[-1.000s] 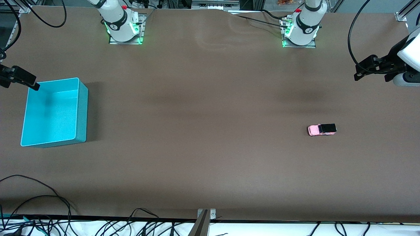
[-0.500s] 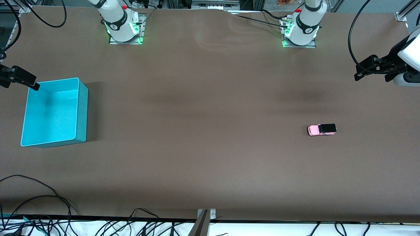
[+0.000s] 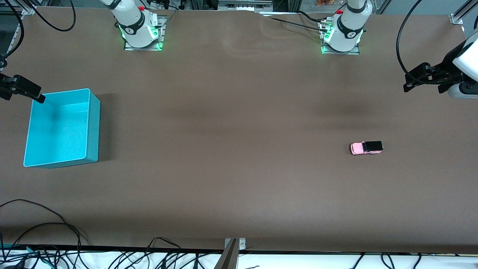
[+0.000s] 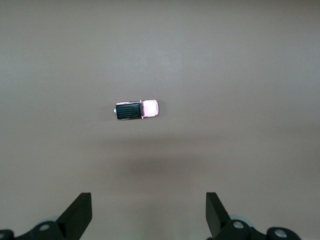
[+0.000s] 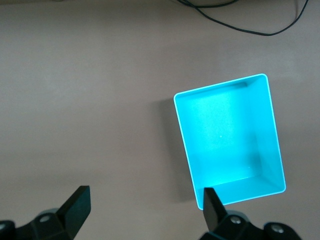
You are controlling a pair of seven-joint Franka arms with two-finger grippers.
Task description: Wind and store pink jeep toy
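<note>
The pink jeep toy point(image 3: 366, 147), pale pink with a black roof over its rear half, stands on the brown table toward the left arm's end. It also shows in the left wrist view point(image 4: 136, 109). My left gripper point(image 3: 409, 83) hangs open and empty, high over the table's edge at that end; its jaws stand wide apart point(image 4: 148, 214) with bare table between them. The turquoise bin point(image 3: 61, 128) sits empty at the right arm's end, also in the right wrist view point(image 5: 228, 140). My right gripper point(image 3: 39, 98) is open and empty, high by the bin's corner point(image 5: 147, 210).
Both arm bases point(image 3: 140, 30) stand along the table's farthest edge. Black cables point(image 3: 44, 228) trail along the edge nearest the camera. A metal bracket point(image 3: 233, 248) sits at the middle of that edge.
</note>
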